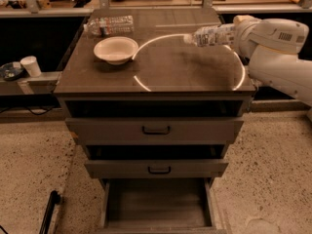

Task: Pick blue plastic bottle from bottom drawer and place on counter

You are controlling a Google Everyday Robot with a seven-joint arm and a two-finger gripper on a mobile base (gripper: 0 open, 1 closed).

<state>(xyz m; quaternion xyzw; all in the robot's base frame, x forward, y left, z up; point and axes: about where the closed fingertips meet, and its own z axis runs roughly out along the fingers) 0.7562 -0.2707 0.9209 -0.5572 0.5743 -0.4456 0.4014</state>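
The blue plastic bottle [210, 35], with a pale speckled label and white cap, lies sideways in my gripper [229, 34], cap pointing left. The gripper is opening at the bottle's base end, with the bottle just over the right back part of the counter [185, 74], above the white arc. My white arm [278, 57] reaches in from the right. The bottom drawer [156, 206] stands pulled open at the cabinet's foot, showing a plain grey tray with nothing in it.
A white bowl [116, 49] sits on the counter's left side. A clear ribbed water bottle [109, 26] lies at the back left. The two upper drawers [156, 129] stand slightly open. A paper cup [31, 66] stands on a ledge at left.
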